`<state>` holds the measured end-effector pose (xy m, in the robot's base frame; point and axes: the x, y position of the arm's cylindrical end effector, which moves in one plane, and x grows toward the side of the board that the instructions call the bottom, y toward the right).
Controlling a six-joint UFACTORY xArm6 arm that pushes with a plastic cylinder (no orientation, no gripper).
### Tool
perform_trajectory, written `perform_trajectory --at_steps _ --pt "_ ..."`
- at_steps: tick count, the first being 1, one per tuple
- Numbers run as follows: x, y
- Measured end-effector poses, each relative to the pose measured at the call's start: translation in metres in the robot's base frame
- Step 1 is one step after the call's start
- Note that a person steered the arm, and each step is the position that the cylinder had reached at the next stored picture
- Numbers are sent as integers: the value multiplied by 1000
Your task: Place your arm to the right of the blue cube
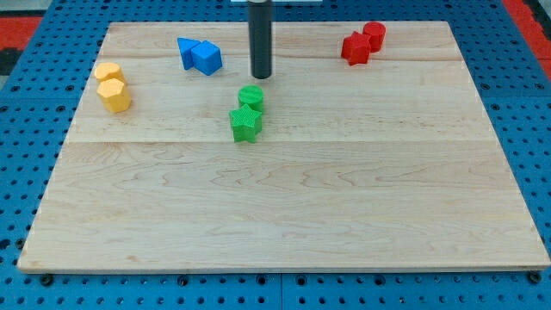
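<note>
The blue cube (207,58) sits near the view's top left of the wooden board (284,207), touching a blue triangular block (187,52) on its left. My dark rod comes down from the view's top, and my tip (261,76) rests on the board to the right of the blue cube, a small gap away from it. The tip stands just above the green cylinder (251,96) in the view, without touching it.
A green star-shaped block (245,124) sits just below the green cylinder. Two yellow blocks (113,88) stand at the left edge. Two red blocks (362,43) stand at the top right. Blue pegboard surrounds the board.
</note>
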<state>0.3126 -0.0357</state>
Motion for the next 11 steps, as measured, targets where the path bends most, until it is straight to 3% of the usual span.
perform_trajectory --at_steps 6,8,9,10,11 --pt "0 -3" --pt "18 24" --pt "52 79" --pt "31 68" --pt "-29 -2"
